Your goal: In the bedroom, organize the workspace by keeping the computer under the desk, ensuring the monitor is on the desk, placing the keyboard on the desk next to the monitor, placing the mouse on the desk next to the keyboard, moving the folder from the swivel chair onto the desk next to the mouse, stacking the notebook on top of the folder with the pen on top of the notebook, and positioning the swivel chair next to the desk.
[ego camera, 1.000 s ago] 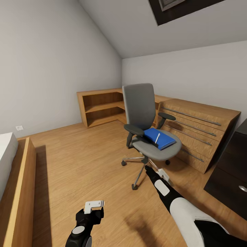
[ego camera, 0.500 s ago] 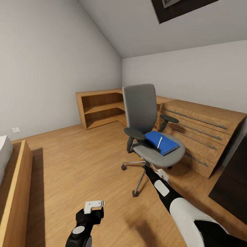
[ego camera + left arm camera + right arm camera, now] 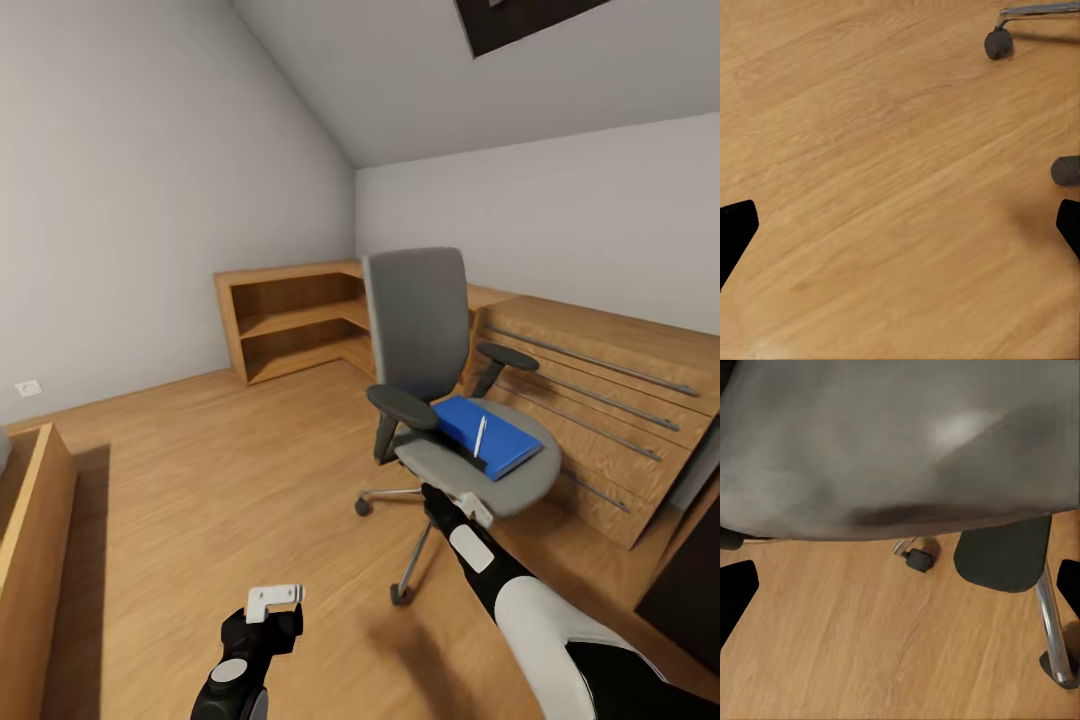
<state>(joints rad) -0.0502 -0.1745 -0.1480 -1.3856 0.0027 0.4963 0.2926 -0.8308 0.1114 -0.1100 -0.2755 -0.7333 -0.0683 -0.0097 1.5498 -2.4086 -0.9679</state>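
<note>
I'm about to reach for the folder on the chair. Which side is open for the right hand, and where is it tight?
Open: the seat front of the swivel chair, just ahead of the right gripper, and the plank floor on the chair's left. Tight: the folder, with the pen on it, lies between the black armrests, and the wooden cabinet crowds the chair's right side.

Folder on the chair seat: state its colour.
Bright blue; the folder lies on the swivel chair seat, best seen in the head view.
</note>
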